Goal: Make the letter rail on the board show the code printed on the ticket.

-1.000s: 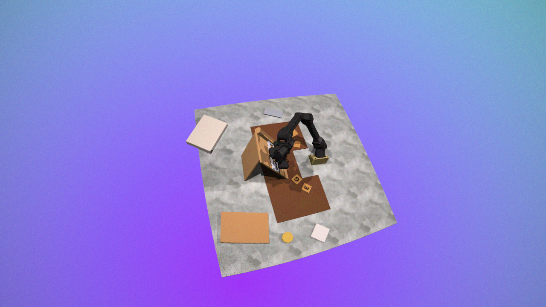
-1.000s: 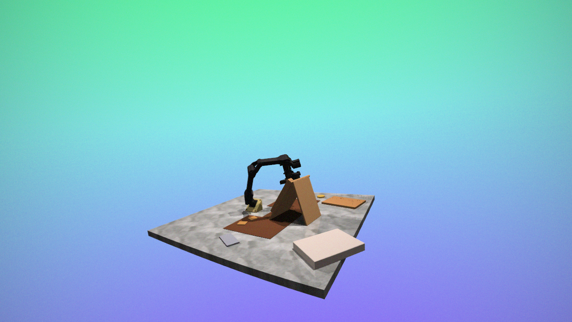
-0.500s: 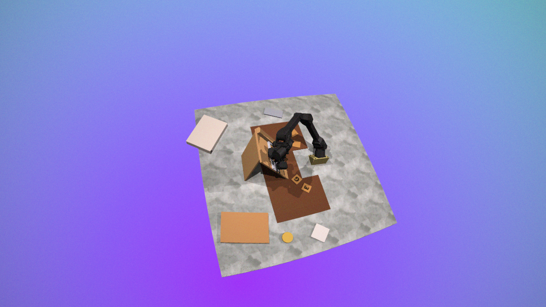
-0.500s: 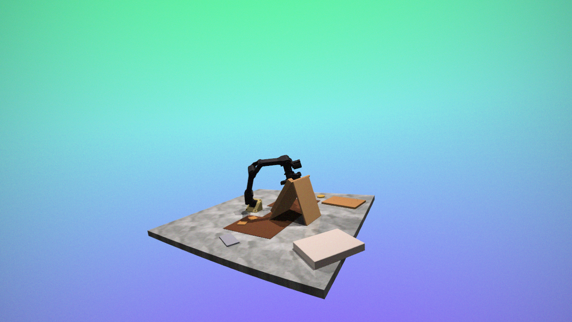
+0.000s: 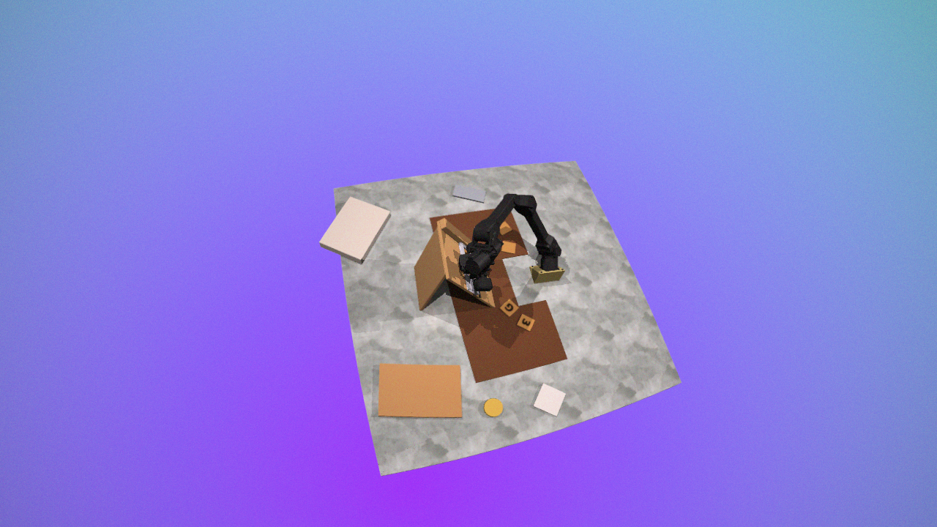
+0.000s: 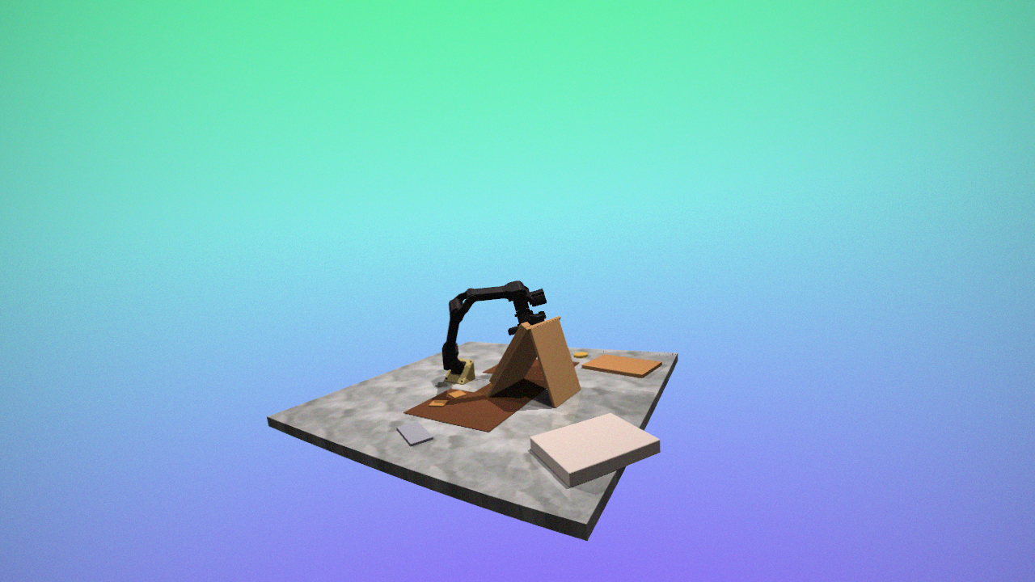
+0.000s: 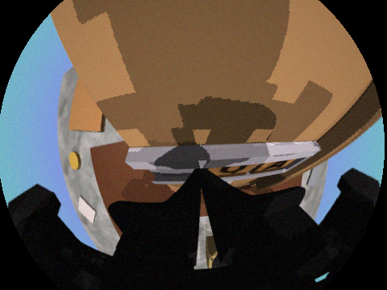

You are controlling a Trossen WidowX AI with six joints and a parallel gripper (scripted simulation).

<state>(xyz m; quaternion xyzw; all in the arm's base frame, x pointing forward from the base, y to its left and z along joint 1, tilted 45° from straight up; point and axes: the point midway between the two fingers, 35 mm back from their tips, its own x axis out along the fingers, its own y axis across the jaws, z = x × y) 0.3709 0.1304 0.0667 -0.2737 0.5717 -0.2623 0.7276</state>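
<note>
The tent-shaped board [image 5: 429, 274] [image 6: 555, 361] [image 7: 201, 48] carries a pale rail [image 7: 292, 148] on its sloping face. In the wrist view a Q tile [image 7: 232, 169] and an A tile [image 7: 276, 166] sit side by side in the rail, partly covered by its upper lip. My gripper [image 7: 199, 171] is shut and empty, its tips at the rail just left of the Q tile; contact cannot be told. A G tile [image 5: 509, 307] and a tile reading 3 [image 5: 525, 322] lie loose. Two more tiles [image 5: 509, 247] [image 6: 438, 402] lie at the mat's other end, their letters unreadable. No ticket print is legible.
A brown mat [image 5: 517, 357] [image 6: 481, 419] lies under the board. A thick pale block [image 5: 356, 229] [image 6: 597, 441] overhangs the counter edge. An orange slab [image 5: 419, 390], a yellow disc [image 5: 493, 407], a white square [image 5: 549, 399] and a grey slab [image 5: 468, 193] lie around.
</note>
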